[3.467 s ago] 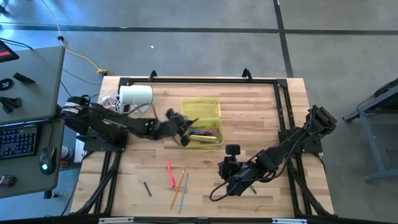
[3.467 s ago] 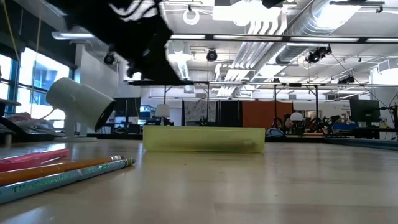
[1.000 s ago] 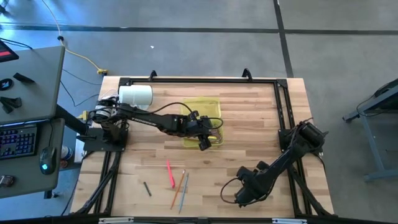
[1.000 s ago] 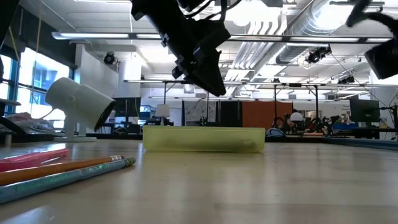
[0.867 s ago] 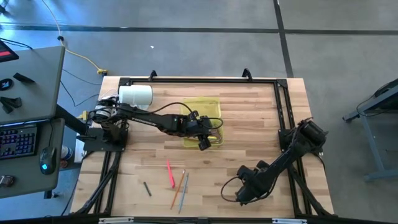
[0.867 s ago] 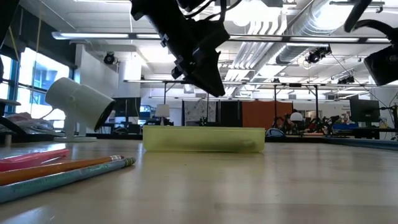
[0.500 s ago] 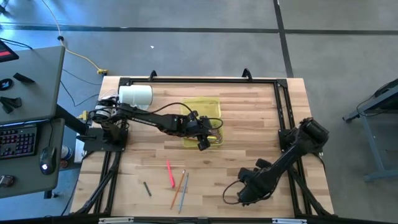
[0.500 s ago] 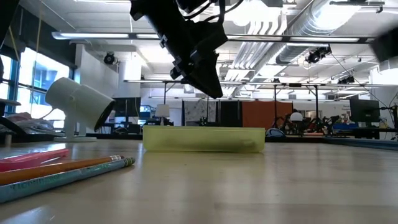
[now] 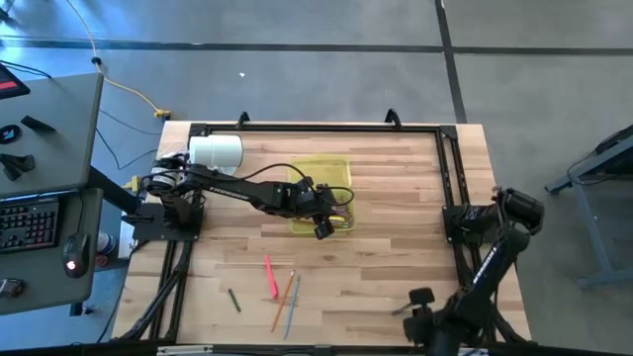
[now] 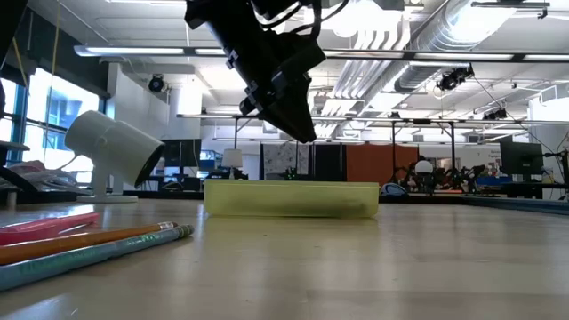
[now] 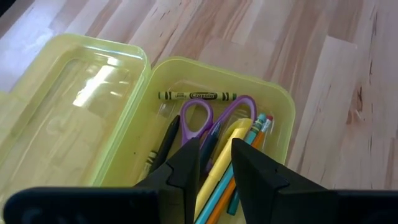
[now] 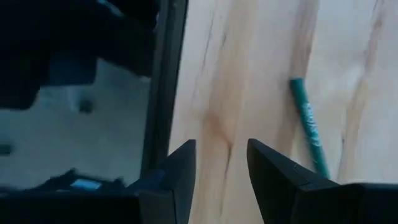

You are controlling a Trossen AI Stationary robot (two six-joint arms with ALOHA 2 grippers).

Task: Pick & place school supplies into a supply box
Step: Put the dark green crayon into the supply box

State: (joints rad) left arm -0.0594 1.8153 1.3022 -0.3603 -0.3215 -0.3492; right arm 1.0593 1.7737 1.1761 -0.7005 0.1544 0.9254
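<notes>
Your left gripper (image 9: 323, 229) hangs over the box (image 9: 321, 170), fingers a little apart, holding nothing. The loose pencils (image 9: 282, 300) lie at its 7 o'clock, pointing 12 to 6. It's nearer than your right gripper (image 9: 420, 299), fingers apart.

The left claw (image 9: 322, 229) started at the supply box's (image 9: 319, 174) left edge in the overhead view and has reached further right, now hanging over the box's lower part, its fingers (image 11: 185, 163) a small gap apart above the purple scissors (image 11: 211, 118). In the level view it has shifted from the upper left of the frame to upper centre, above the box (image 10: 291, 198).

The right claw (image 9: 423, 318) was over the surface at lower centre-right of the overhead view; it has swung back and down to the bottom edge of the frame, at the surface's front rim. Its arm, once stretched diagonally across the wood, now runs more steeply down and to the left.
</notes>
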